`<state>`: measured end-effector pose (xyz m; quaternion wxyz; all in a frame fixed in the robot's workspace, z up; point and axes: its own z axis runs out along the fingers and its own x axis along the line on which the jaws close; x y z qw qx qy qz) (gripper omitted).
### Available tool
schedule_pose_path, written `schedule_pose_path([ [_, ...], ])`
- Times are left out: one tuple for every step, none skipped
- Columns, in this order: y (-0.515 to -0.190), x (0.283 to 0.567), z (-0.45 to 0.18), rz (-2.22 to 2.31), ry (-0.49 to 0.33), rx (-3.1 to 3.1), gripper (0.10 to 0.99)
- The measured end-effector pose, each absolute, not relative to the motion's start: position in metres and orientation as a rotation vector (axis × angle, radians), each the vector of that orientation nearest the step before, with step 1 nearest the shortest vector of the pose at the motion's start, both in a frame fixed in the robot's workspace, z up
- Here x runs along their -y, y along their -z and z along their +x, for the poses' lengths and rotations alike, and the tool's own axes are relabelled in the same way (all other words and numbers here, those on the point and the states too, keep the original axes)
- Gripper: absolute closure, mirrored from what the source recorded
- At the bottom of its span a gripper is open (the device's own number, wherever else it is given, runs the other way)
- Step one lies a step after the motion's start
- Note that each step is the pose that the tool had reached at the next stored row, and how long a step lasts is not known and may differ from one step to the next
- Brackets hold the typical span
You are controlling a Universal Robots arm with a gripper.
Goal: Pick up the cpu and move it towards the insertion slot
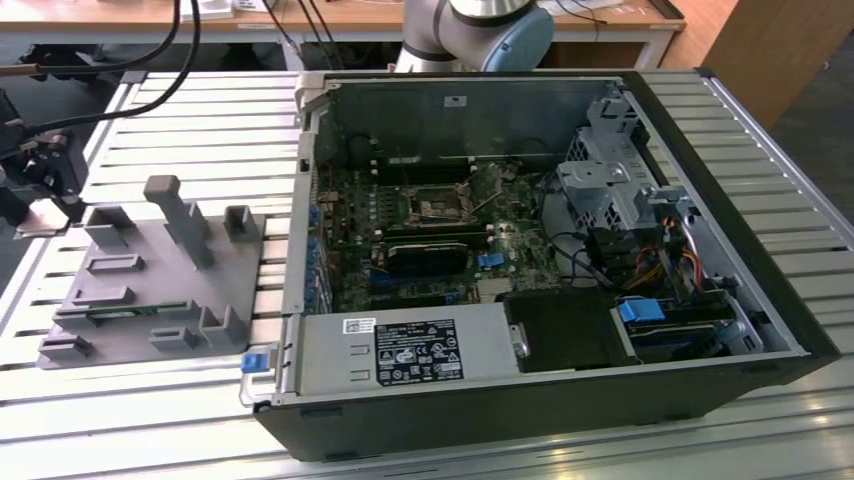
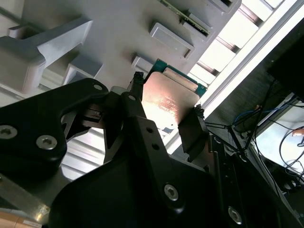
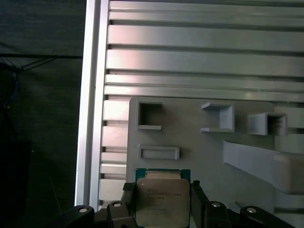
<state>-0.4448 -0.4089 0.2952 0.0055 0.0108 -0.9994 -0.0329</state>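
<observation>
The cpu [image 2: 168, 97], a flat square chip with a silvery top and a green rim, sits between my gripper's [image 2: 167, 100] two black fingers [image 2: 137, 85], which press on its opposite edges. In the first wrist view the cpu [image 3: 161, 199] lies over a corner of the grey fixture [image 3: 213, 152], with the gripper [image 3: 162, 202] shut on it. In the exterior view the gripper [image 1: 43, 200] and the cpu [image 1: 40, 217] are at the far left, beside the fixture [image 1: 147, 280]. The insertion slot [image 1: 434, 205], a dark socket with a metal frame, lies inside the open computer case, well to the exterior view's right.
The fixture has upright posts [image 1: 180, 215] and small pockets. The black computer case [image 1: 721, 200] stands open, with a power supply [image 1: 400, 355], drive cages [image 1: 607, 185] and cables inside. Its left wall [image 1: 304, 200] rises between fixture and socket. The table is slatted aluminium [image 1: 160, 400].
</observation>
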Motion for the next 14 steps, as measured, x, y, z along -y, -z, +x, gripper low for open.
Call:
schedule_pose_path([
  [-0.296, 0.409, -0.445, 0.034, 0.103, 3.129, 0.541],
  [-0.297, 0.409, -0.445, 0.034, 0.103, 3.129, 0.541],
  [-0.298, 0.409, -0.445, 0.034, 0.103, 3.129, 0.541],
  [-0.299, 0.409, -0.445, 0.034, 0.103, 3.129, 0.541],
  [-0.300, 0.409, -0.445, 0.034, 0.103, 3.129, 0.541],
  [-0.301, 0.409, -0.445, 0.034, 0.103, 3.129, 0.541],
  [-0.302, 0.409, -0.445, 0.034, 0.103, 3.129, 0.541],
  [-0.303, 0.409, -0.445, 0.034, 0.103, 3.129, 0.541],
  [-0.304, 0.409, -0.445, 0.034, 0.103, 3.129, 0.541],
  [-0.305, 0.409, -0.445, 0.034, 0.103, 3.129, 0.541],
  [-0.306, 0.409, -0.445, 0.034, 0.103, 3.129, 0.541],
  [-0.307, 0.409, -0.445, 0.034, 0.103, 3.129, 0.541],
  [-0.308, 0.409, -0.445, 0.034, 0.103, 3.129, 0.541],
  [-0.309, 0.409, -0.445, 0.034, 0.103, 3.129, 0.541],
])
